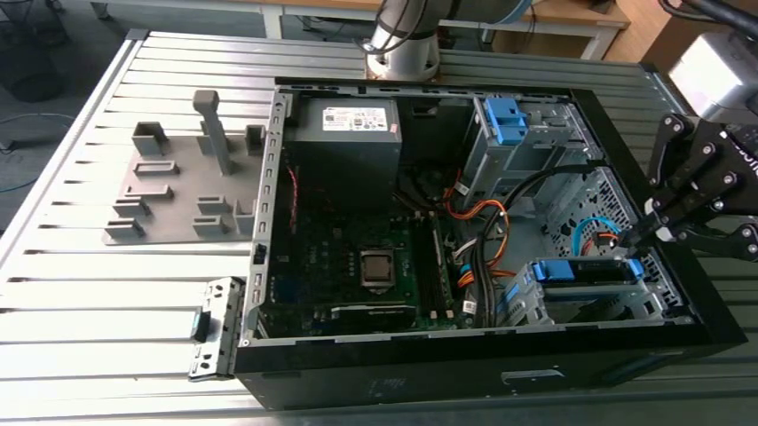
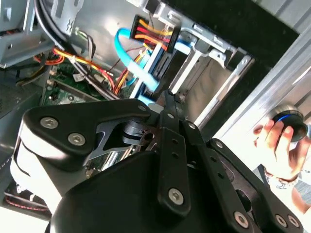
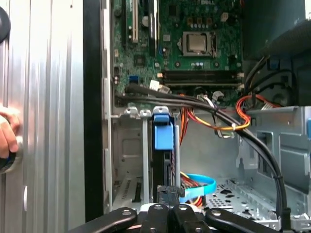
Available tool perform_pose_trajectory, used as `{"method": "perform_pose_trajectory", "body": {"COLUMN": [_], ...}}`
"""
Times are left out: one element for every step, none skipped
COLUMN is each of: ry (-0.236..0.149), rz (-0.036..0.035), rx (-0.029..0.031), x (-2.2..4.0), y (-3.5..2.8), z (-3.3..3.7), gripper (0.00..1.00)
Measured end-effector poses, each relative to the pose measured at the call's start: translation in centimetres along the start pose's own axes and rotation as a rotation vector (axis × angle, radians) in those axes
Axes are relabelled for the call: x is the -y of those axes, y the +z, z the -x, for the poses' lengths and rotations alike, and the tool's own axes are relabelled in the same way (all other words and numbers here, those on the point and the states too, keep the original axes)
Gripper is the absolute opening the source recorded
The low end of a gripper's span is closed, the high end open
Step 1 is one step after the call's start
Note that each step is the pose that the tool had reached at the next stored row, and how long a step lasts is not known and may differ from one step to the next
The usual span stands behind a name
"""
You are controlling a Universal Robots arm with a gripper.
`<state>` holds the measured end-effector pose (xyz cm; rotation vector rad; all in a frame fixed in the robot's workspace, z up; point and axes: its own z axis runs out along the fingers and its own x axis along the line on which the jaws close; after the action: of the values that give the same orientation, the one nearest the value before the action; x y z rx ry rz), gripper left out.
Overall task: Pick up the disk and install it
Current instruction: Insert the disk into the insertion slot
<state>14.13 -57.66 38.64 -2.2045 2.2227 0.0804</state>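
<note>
Blue-framed, the disk [image 1: 580, 271] sits in the drive cage [image 1: 645, 306] at the exterior view's lower right, the tool [image 1: 649, 236] at its end, apparently pressed together and pinching nothing; installing looks in hand, calling for a straight, gentle push into the cage.

Black tool [image 2: 166, 102] of hinged flat links; silver screws [image 2: 176, 195] at pivots; glossy silver-grey arm column [image 1: 400, 40].

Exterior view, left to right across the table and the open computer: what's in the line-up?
grey slotted fixture → grey box → blue bracket → disk → gripper
</note>
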Motion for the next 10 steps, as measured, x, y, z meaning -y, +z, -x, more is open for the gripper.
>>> {"method": "perform_pose_trajectory", "body": {"ry": [0.000,0.000,0.000,0.000,0.000,0.000,0.000,0.000,0.000,0.000], "rz": [0.0009,0.0019,0.0026,0.0032,0.0039,0.0046,0.0051,0.0057,0.0064,0.0070], "rx": [0.0000,-0.0001,-0.0002,-0.0003,-0.0005,-0.0006,-0.0006,-0.0007,-0.0007,-0.0007], "x": [0.30,0.60,0.87,1.09,1.32,1.53,1.69,1.85,2.04,2.22], "y": [0.12,0.22,0.30,0.37,0.45,0.53,0.59,0.63,0.69,0.74], "z": [0.03,0.06,0.09,0.13,0.17,0.20,0.23,0.26,0.29,0.35], "gripper": [0.11,0.11,0.11,0.11,0.11,0.11,0.11,0.11,0.11,0.11]}}
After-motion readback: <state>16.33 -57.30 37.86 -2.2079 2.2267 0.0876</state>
